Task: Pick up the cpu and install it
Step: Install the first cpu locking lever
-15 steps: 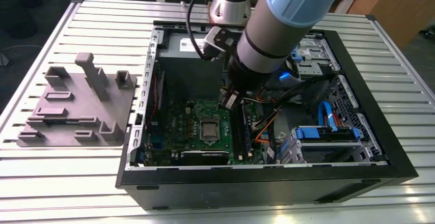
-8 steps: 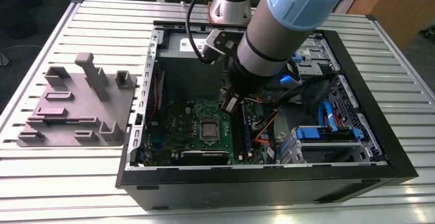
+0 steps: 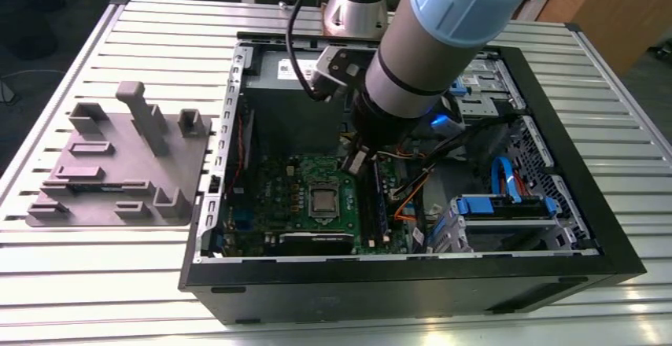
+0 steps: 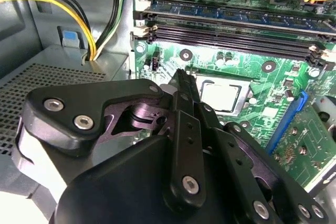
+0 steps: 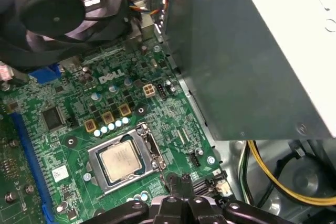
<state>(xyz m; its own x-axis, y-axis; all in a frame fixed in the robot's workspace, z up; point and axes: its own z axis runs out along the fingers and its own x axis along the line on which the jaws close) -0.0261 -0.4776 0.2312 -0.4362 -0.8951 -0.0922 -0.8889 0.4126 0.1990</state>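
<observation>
at centre of the exterior view, the small flat square cpu with a silvery-grey metal top (image 3: 323, 200) lies flat in its metal-framed socket on the green motherboard (image 3: 275, 196), so one cpu is already seated; no second chip is visible. in the first wrist view the same cpu (image 5: 121, 160) sits at lower centre-left of the frame, square inside the socket frame. in the second wrist view it (image 4: 221, 95) appears right of centre, just beyond the fingertips.

the black linkage gripper (image 4: 180, 77) is carried by the arm's grey and pale-blue tubular forearm (image 3: 441, 39), which reaches down into the open black computer case (image 3: 619, 259). the fingers (image 4: 183, 85) are pressed together with nothing between them, and the tip stands near the socket corner, apart from the chip. in the first wrist view the gripper (image 5: 180, 180) enters at the bottom edge, beside the socket. judged from this, the hand is empty because the chip has been released into place.

counts: one arm, one gripper, one cpu, one motherboard. one grey plastic plate with upright blocks (image 3: 116, 165) lies at the left of the exterior view, outside the case.
</observation>
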